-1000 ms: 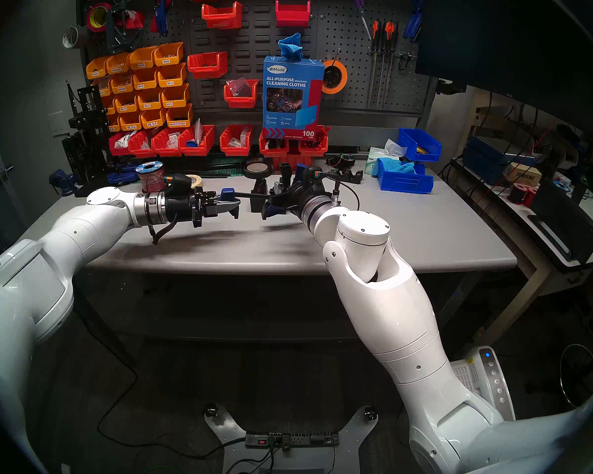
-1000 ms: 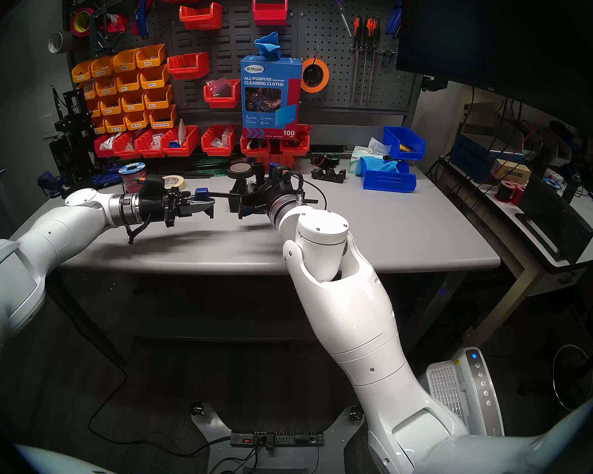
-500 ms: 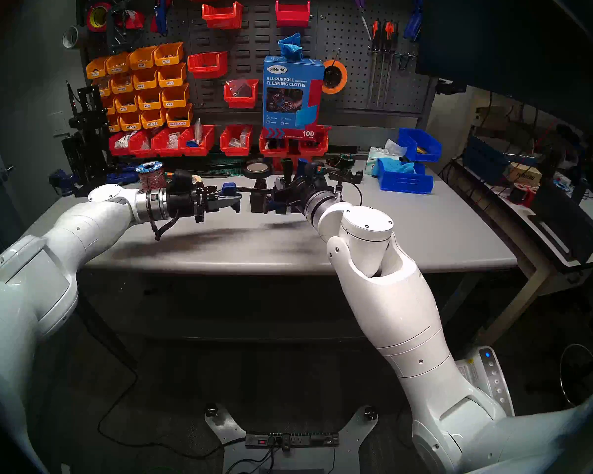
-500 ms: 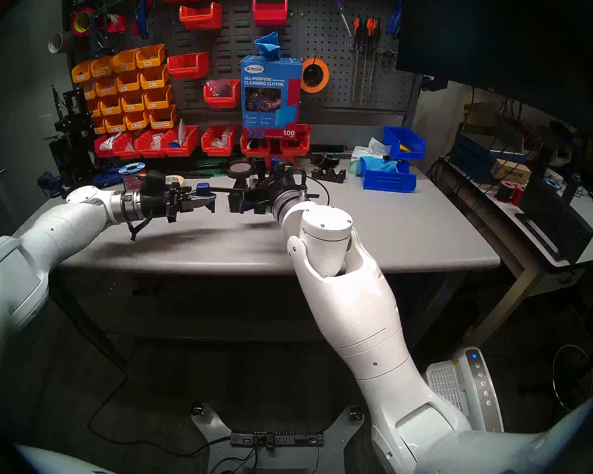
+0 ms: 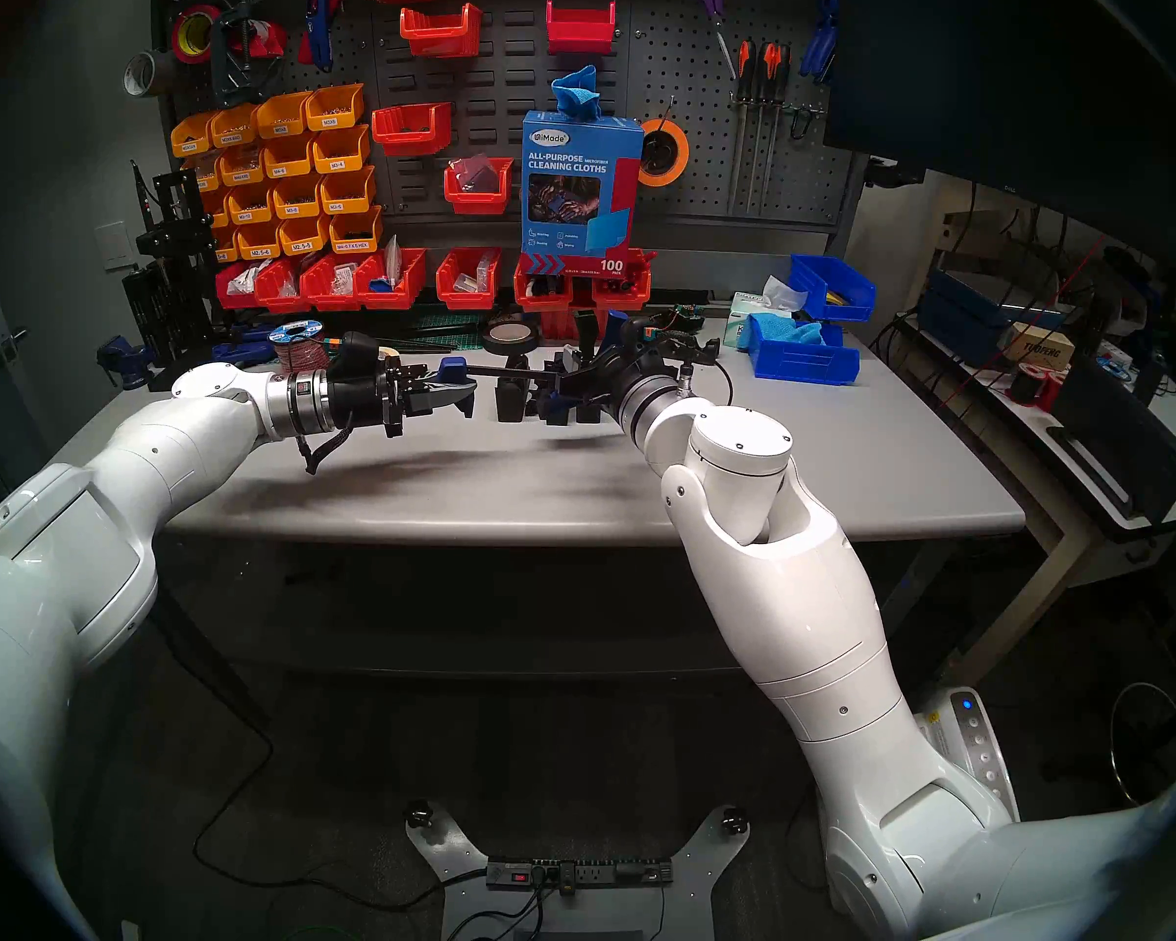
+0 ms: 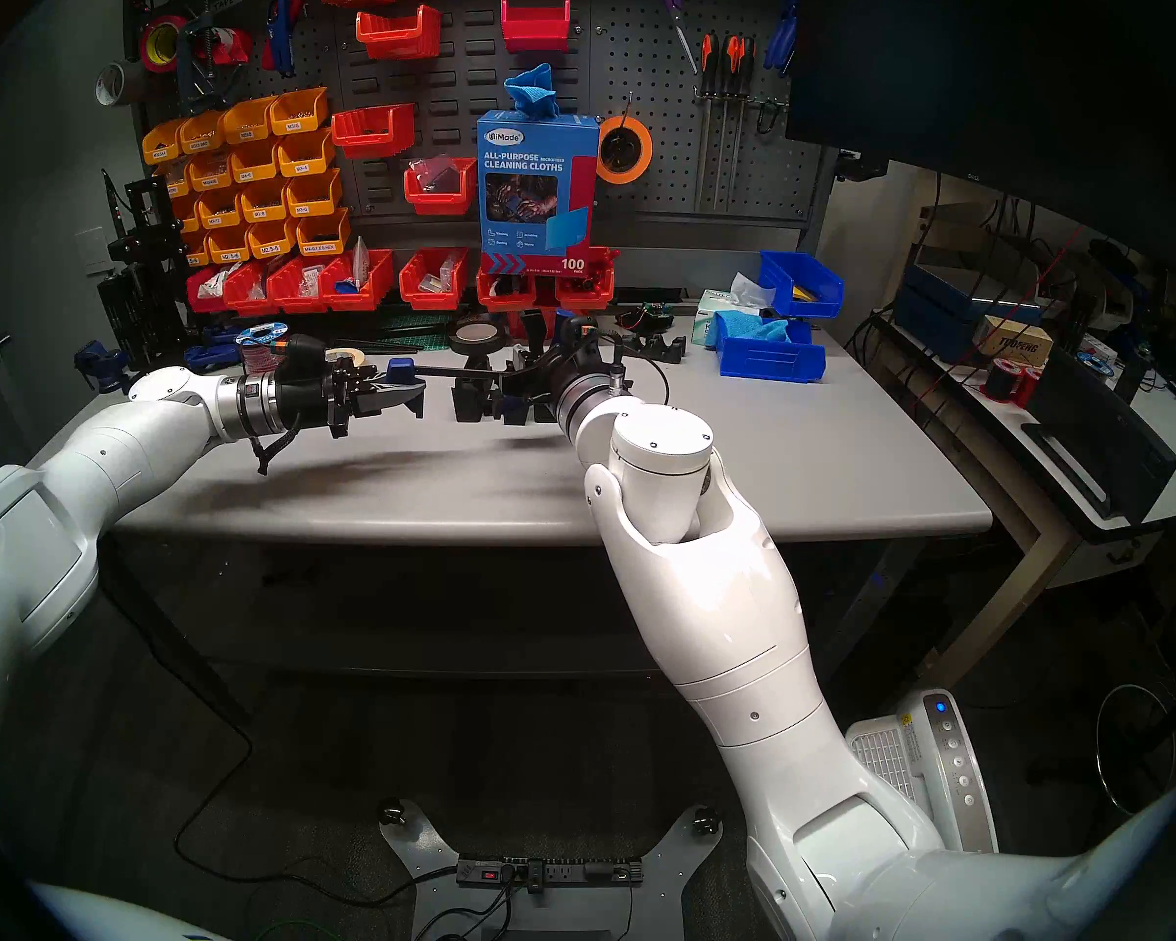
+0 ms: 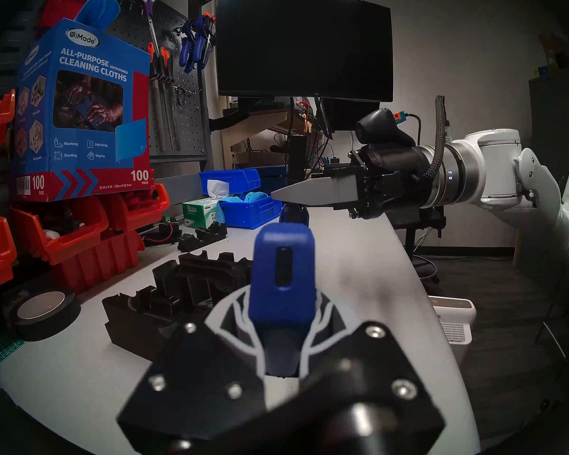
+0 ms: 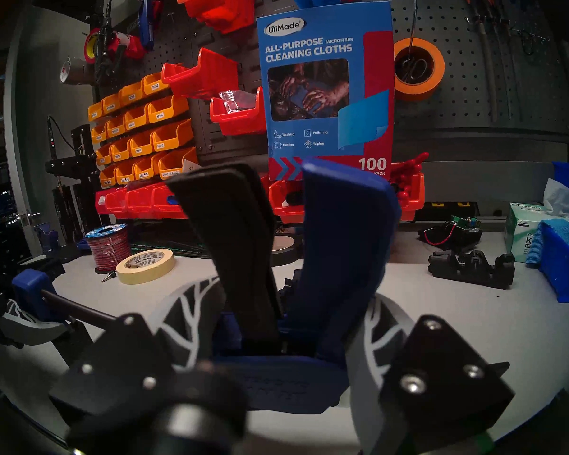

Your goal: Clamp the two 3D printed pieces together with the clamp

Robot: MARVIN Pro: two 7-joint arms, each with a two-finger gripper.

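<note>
Since the earlier frames the right arm has shifted a little to the right and toward the back of the table, and the clamp's trigger-handle body has gone with it, along the bar away from the end jaw, while the left arm stays almost in place. The clamp hangs level above the grey table [image 5: 809, 471], held at both ends. The left gripper [image 5: 460, 398] is closed on the blue end jaw [image 7: 281, 273], which stands up between its two fingers. From there the thin black bar [image 5: 497, 376] runs to the right, to the blue trigger-handle body [image 8: 345, 247]. The right gripper [image 8: 286, 342] is closed around this body; in the right wrist view the black trigger and the blue handle rise upright between its fingers [image 8: 184, 316].

The two 3D printed pieces [image 5: 538, 403] stand on the table below the bar, just beside each other. They lie between the two grippers, nearer to the right one. I cannot tell if the clamp touches them.

Behind the pieces lies a black tape roll [image 5: 509, 336]. A low black cradle part [image 8: 473, 268] rests farther right, near the blue bins [image 5: 806, 362].
</note>
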